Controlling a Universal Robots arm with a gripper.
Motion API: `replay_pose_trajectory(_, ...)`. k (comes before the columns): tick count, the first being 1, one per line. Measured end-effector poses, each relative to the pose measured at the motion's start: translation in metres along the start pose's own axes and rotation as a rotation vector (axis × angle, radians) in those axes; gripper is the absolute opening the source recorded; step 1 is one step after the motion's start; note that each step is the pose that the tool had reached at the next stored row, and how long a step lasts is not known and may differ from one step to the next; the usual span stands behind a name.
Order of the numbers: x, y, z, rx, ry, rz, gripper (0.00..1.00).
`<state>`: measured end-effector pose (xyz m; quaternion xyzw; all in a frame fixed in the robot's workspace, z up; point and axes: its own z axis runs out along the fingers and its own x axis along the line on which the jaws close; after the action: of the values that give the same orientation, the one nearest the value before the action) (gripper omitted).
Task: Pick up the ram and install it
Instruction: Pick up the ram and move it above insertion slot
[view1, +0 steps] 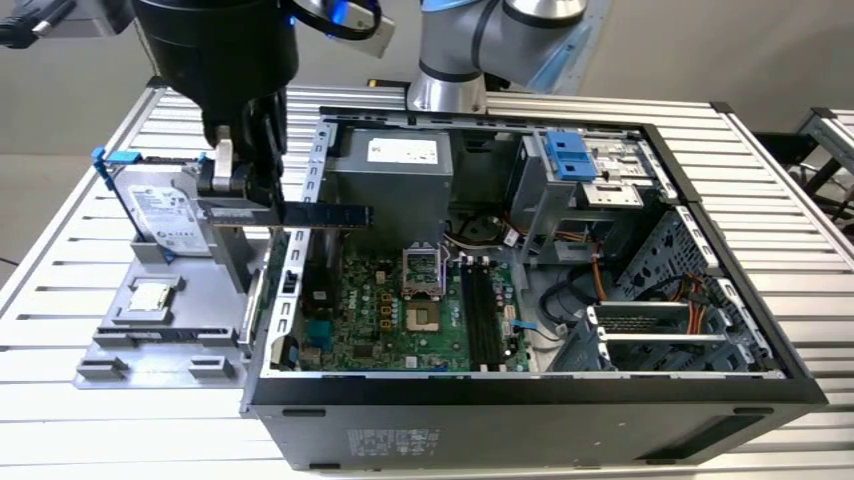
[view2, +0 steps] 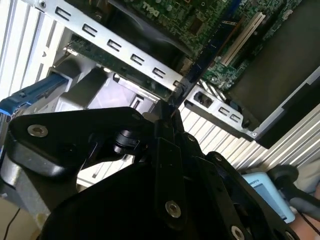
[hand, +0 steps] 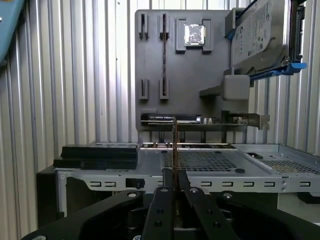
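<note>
Ram (view1: 327, 214), a thin dark stick, pinched by one end in the clenched gripper (view1: 254, 205) and held level above the open computer case's side wall (view1: 318, 160), on the exterior view's left of the motherboard (view1: 387, 310). Edge-on in the first wrist view, clamped flat between the jaws. Probably light and stiff but fragile: best held by the flat faces near one end, clear of the contact edge. Black memory slots (view1: 483, 315) close together, just beside the processor socket (view1: 420, 270). Case wall, power supply (view1: 400, 165) and cables (view1: 587, 280) crowd the interior. Hard drive (view1: 167, 210) and square chip (view1: 150, 297) sit on the grey fixture (view1: 134, 365) near the gripper.
</note>
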<state>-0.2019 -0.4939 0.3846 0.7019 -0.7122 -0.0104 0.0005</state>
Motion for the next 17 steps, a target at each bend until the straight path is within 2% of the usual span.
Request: replay_pose_trajectory(17, -0.0007, -0.0512, -0.0008, 0.0000, 0.0000, 0.000, 0.00)
